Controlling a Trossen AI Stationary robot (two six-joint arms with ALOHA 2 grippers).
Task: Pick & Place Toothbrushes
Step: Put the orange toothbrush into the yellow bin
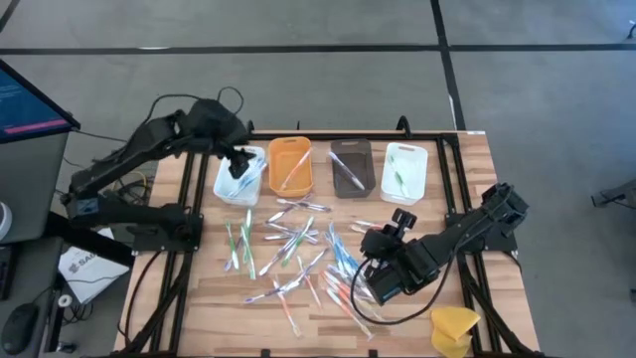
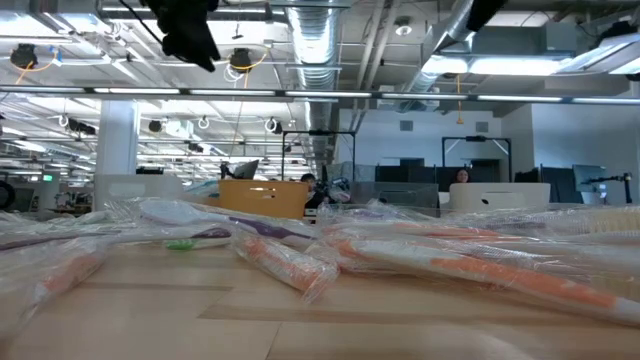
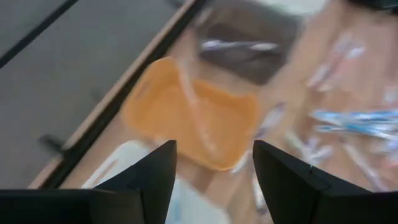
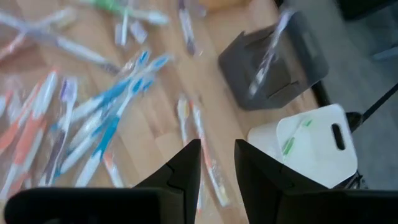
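Many toothbrushes (image 1: pixel 293 249) in clear wrappers lie scattered on the wooden table. At its far side stand a white tray (image 1: pixel 238 179), an orange tray (image 1: pixel 290 164), a grey tray (image 1: pixel 350 167) and a second white tray (image 1: pixel 404 171), each with toothbrushes lying in it. My left gripper (image 1: pixel 238 161) hangs above the left white tray, open (image 3: pixel 214 149), with nothing between its fingers. My right gripper (image 1: pixel 400 219) hovers over the pile's right part, pointing toward the grey tray (image 4: pixel 273 59); a narrow gap (image 4: pixel 217 149) separates its fingers, with nothing in it.
A yellow sponge-like lump (image 1: pixel 455 323) sits at the table's near right corner. In the low view, wrapped toothbrushes (image 2: pixel 290 260) lie close in front of the camera. Black frame rails run along the table's left and right edges.
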